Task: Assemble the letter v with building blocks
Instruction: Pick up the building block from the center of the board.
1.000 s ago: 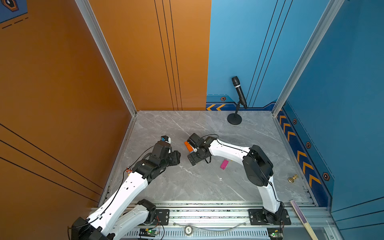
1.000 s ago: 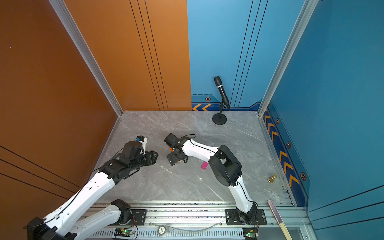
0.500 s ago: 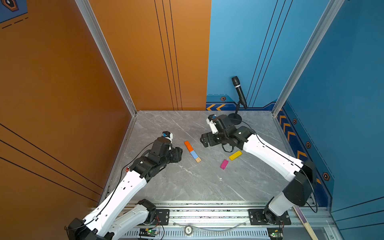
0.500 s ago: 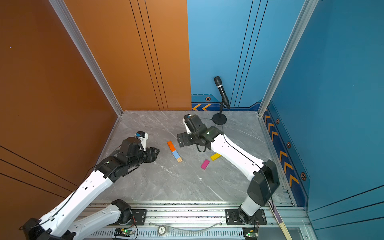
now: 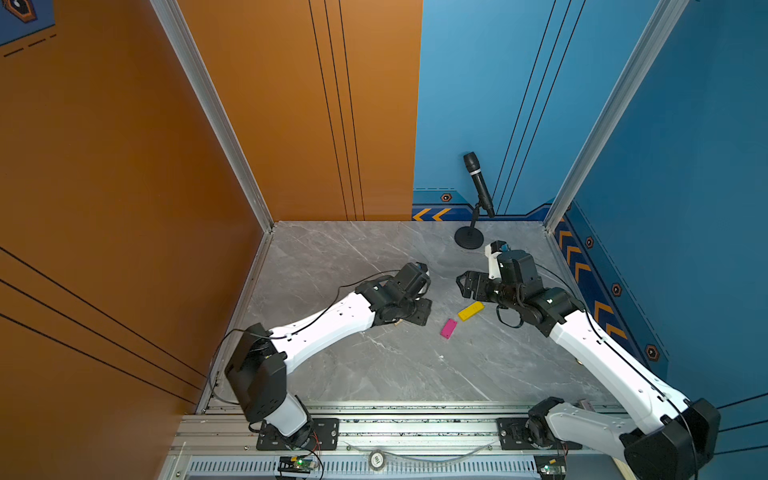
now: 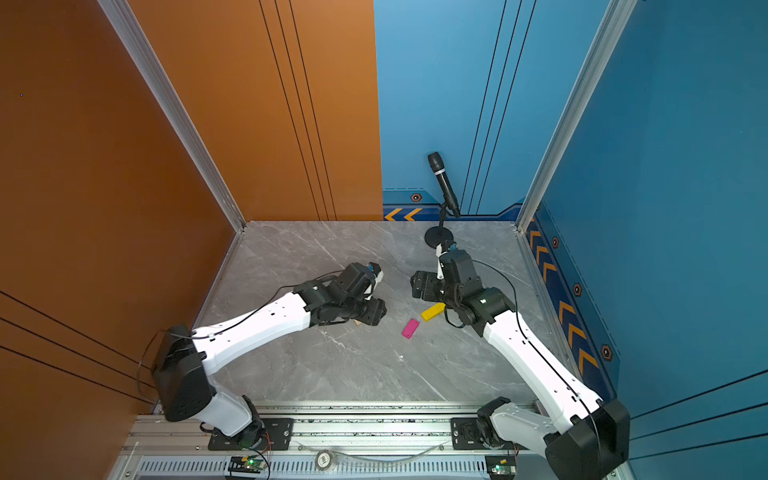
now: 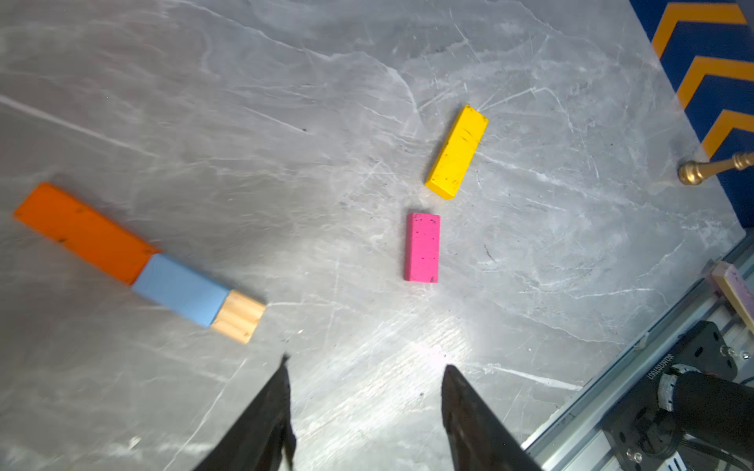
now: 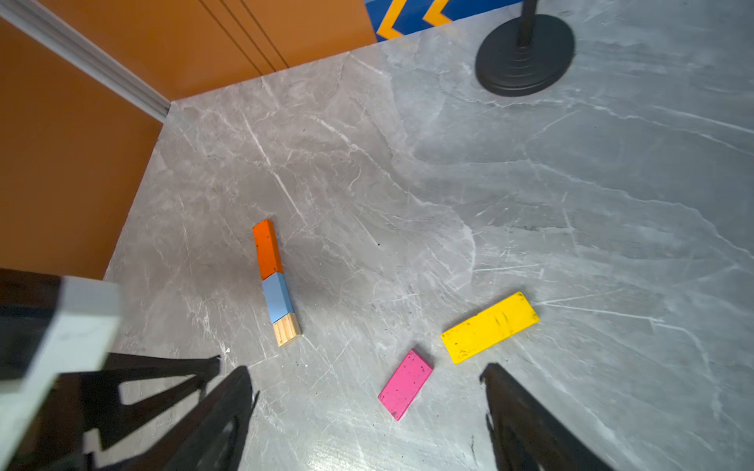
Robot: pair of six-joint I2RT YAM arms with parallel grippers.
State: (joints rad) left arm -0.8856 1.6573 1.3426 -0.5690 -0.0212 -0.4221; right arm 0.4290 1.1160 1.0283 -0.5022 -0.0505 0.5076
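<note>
Both arms empty-handed. The left arm (image 5: pixel 324 328) covers the built leg in both top views, so I go by the wrist views.
- left gripper (image 7: pixel 366 363): fingers moderately apart, nothing between them, above bare table short of the magenta block (image 7: pixel 422 247).
- right gripper (image 8: pixel 365 369): spread wide, empty, hovering near the loose pair.

Step, my read: the letter v (image 8: pixel 276 285) is half built. The orange block (image 7: pixel 83 232), light blue block (image 7: pixel 179 289) and wood block (image 7: pixel 238 317) sit end to end, touching, in one straight line with wood at the point. The yellow block (image 7: pixel 457 151) and magenta block lie flat, apart from each other and well clear of the wood. The second leg is in hand, nothing gripped yet.

Next move calls for: pinch magenta across its narrow width, butt one end against the wood, angled away from leg one. Yellow then goes on its far end. Don't nudge the finished line.

Room: orange wall (image 5: pixel 124 166) on the left and back, blue wall (image 5: pixel 685 166) back and right. The grey marble-look tabletop (image 5: pixel 374 374) looks smooth, so blocks likely slide if pushed. A rail (image 5: pixel 415 419) at the front carries both bases. A microphone (image 5: pixel 478 183) stands at the back, a brass knob (image 7: pixel 693 173) by the right edge.
</note>
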